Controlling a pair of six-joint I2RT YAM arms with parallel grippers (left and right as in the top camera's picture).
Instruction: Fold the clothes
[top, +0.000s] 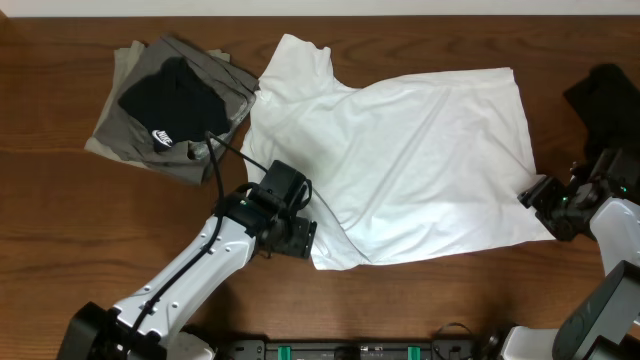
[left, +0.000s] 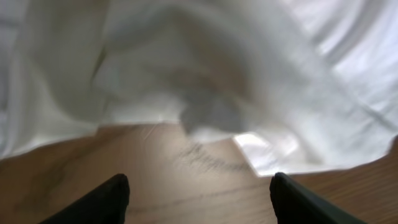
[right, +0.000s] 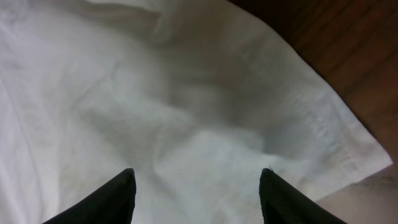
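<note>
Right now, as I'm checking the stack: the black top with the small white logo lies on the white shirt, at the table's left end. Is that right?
Not quite. The black top lies on the grey garment, not the white shirt, which is spread out beside that pile. The overhead view shows it; the rest is correct.

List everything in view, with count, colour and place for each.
white T-shirt: one, white, spread rumpled across the table's middle
grey garment: one seen, grey, upper left in the overhead view
black garment: one, black with a small white logo, lying on the grey garment
dark cloth: one, black, at the right edge of the overhead view
table: one, brown wood, under everything
left arm: one, white and black, reaching to the T-shirt's lower left hem
right arm: one, white and black, at the T-shirt's lower right corner
left tool: one, black, open, over bare wood by the hem
right tool: one, black, open, over the T-shirt's corner
</note>
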